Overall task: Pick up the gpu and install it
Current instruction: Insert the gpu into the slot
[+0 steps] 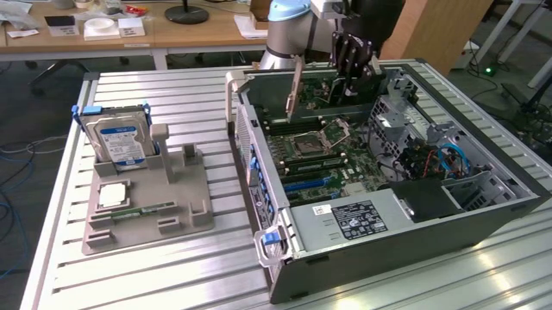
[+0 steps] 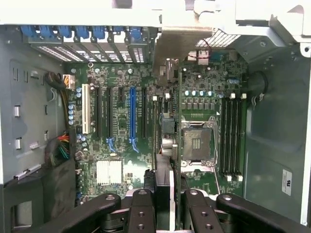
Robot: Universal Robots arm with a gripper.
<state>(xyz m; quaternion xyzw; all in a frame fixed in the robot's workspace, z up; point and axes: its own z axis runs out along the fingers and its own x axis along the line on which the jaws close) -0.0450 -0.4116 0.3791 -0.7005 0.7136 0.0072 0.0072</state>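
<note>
I'm holding the gpu (image 1: 298,84) (image 2: 167,141) upright, pinched in the gripper (image 1: 352,74) (image 2: 166,187) over the open case (image 1: 388,258), near the long blue slot (image 2: 132,116), and judging it needs its lower edge level, parallel to that slot, bracket facing the rear openings.

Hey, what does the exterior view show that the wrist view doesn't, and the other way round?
Exterior view: the hard drive standing in a gray tray on the slatted table, beside the open computer case. Wrist view: a straight-down look at the main board, with a white slot and a silver heat sink. Both: the gripper shut on the graphics card, held upright over the board, plus the processor socket and the memory slots.
</note>
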